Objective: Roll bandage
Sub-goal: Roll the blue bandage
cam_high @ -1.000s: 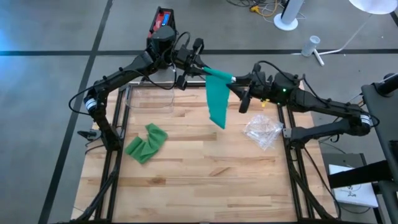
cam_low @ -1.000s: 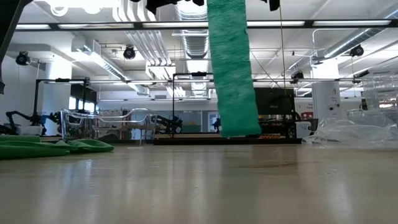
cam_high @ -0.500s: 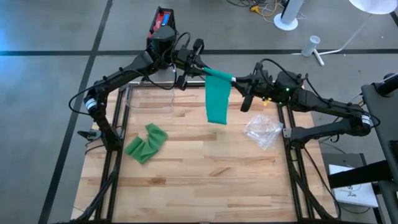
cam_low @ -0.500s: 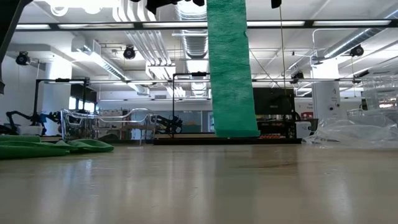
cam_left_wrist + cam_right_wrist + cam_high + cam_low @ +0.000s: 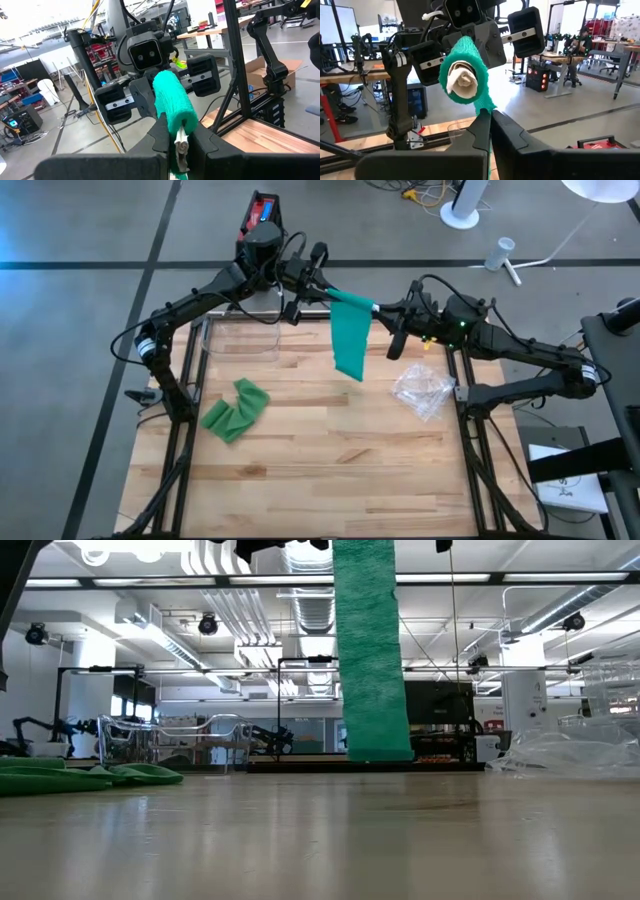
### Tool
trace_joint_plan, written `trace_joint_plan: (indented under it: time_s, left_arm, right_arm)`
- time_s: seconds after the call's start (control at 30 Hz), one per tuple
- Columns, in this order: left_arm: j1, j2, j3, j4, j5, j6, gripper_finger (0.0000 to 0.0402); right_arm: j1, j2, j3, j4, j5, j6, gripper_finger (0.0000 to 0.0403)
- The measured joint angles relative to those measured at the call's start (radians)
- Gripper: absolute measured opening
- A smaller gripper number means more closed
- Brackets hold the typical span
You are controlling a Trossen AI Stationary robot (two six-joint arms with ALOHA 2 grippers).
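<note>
A green bandage is wound into a roll (image 5: 352, 301) held high over the table's far middle. Its loose strip (image 5: 350, 345) hangs straight down and ends above the tabletop in the low view (image 5: 372, 650). My left gripper (image 5: 322, 288) is shut on the roll's left end. From the right, my right gripper (image 5: 380, 310) is shut at the roll's other end. The right wrist view faces that end, with its white core (image 5: 461, 80). My left gripper pinches the roll's left end (image 5: 180, 125) between its two fingers, coming level from the table's left and along the roll; a white tip (image 5: 181, 145) shows between the fingers. The roll is lifted clear and lies about level. My right gripper comes level from the table's right. Its shut fingertips (image 5: 482, 120) pinch the green bandage just below the roll's right end (image 5: 486, 106), while the roll's end face stands above the fingers.
A second green bandage (image 5: 235, 410) lies crumpled on the table's left part. A clear plastic container (image 5: 240, 335) stands at the far left, and a crumpled clear bag (image 5: 425, 390) lies at the right. The wooden tabletop (image 5: 330, 470) is bare toward its near edge.
My right gripper has shut at the roll's right end without moving off. The hanging strip, slanted at first with its lower end toward the right, has swung back and now hangs nearly straight. The roll has stayed where it was.
</note>
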Motion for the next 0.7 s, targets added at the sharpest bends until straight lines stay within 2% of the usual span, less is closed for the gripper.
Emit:
trace_joint_plan:
  time_s: [0.3, 0.47, 0.7]
  left_arm:
    - [0.004, -0.002, 0.0, -0.001, 0.0, -0.034, 0.0015]
    - [0.004, -0.009, 0.0, -0.002, -0.001, -0.035, 0.0015]
    - [0.004, -0.011, -0.002, 0.002, -0.003, -0.034, 0.0015]
  right_arm:
    - [0.0, 0.0, -0.005, -0.035, 0.005, 0.013, 0.0001]
    - [0.0, 0.0, -0.005, -0.082, 0.06, 0.015, 0.0]
    - [0.0, 0.0, -0.006, -0.085, 0.063, 0.015, 0.0]
